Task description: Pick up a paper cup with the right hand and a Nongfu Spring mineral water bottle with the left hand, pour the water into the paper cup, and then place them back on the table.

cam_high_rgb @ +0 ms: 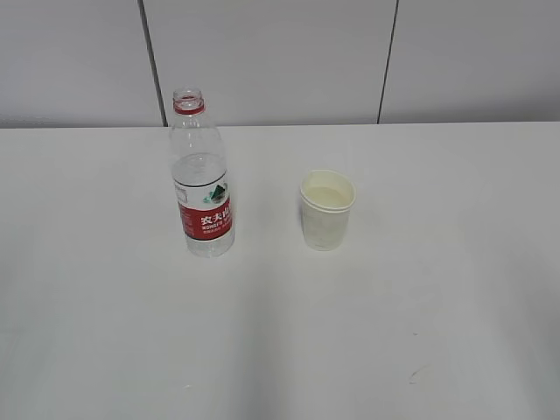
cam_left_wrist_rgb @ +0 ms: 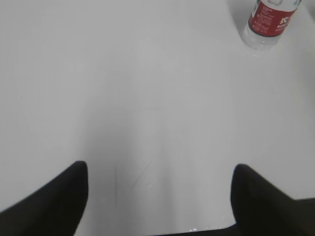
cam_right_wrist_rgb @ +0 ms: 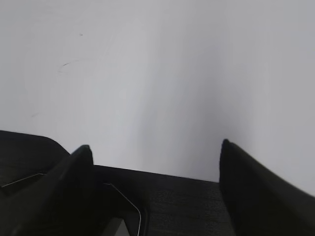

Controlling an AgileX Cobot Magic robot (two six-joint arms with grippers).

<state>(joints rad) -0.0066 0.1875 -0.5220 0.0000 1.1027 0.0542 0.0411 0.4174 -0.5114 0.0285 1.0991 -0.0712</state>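
The Nongfu Spring bottle (cam_high_rgb: 202,179) stands upright and uncapped on the white table (cam_high_rgb: 420,332), left of centre, with water in it. Its lower part also shows at the top right of the left wrist view (cam_left_wrist_rgb: 268,22). The white paper cup (cam_high_rgb: 327,209) stands upright to the bottle's right, apart from it. Neither arm shows in the exterior view. My left gripper (cam_left_wrist_rgb: 160,169) is open and empty over bare table, well short of the bottle. My right gripper (cam_right_wrist_rgb: 155,150) is open and empty at the table's near edge; the cup is out of its view.
A small dark scuff mark (cam_high_rgb: 413,375) lies on the table at the front right; faint marks also show in the right wrist view (cam_right_wrist_rgb: 66,64). A dark surface (cam_right_wrist_rgb: 182,206) lies below the table edge under the right gripper. A panelled wall (cam_high_rgb: 280,52) stands behind.
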